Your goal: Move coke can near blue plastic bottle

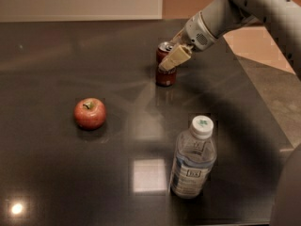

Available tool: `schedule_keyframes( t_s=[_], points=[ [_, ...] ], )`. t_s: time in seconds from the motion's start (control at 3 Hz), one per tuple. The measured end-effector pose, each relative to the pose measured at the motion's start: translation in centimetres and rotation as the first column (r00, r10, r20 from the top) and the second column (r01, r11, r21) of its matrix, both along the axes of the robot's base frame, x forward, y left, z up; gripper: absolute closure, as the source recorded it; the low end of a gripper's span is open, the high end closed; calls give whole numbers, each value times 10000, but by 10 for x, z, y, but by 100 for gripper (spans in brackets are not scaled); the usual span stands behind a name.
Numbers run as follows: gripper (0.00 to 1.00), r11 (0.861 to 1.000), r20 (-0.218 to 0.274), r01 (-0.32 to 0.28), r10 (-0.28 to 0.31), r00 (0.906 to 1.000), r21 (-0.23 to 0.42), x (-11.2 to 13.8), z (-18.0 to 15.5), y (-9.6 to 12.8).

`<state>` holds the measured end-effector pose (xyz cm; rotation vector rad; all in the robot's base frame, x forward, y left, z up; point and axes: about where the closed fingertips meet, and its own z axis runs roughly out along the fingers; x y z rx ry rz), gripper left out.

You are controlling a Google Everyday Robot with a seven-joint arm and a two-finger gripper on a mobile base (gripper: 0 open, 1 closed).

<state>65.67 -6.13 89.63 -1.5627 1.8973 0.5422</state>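
Step in hand: the grasp on the coke can, with the carry not yet begun. The can stands upright on the dark table, well apart from the blue plastic bottle, behind it and slightly to the view's left. The gripper is at the can, equally far behind the bottle. Its pale near finger lies slanted across the can's front face and touches it, while the other finger is hidden behind the can. The gripper is still closing and is not yet pinching the can. The arm enters from the upper right, above and beyond the bottle, and slopes down and leftward to the can with the wrist angled low. The bottle stands upright near the table's front edge, white cap on. A red apple rests to the bottle's left and somewhat behind it, clear of the straight line from can to bottle. Once the grip is closed, the next move calls for a small lift or a controlled slide toward the bottle, ending just beside it without contact. The bottle is tall and light, so a knock could tip it.
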Motion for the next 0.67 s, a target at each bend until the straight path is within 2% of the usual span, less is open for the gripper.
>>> schedule_keyframes(
  t_s=[0.33,0.67],
  points=[
    [87,9976,-202,-602,610,9979,351,-18,8,-7],
    [100,9850,-348,-1602,1627,9861,634,-51,19,-20]
  ],
)
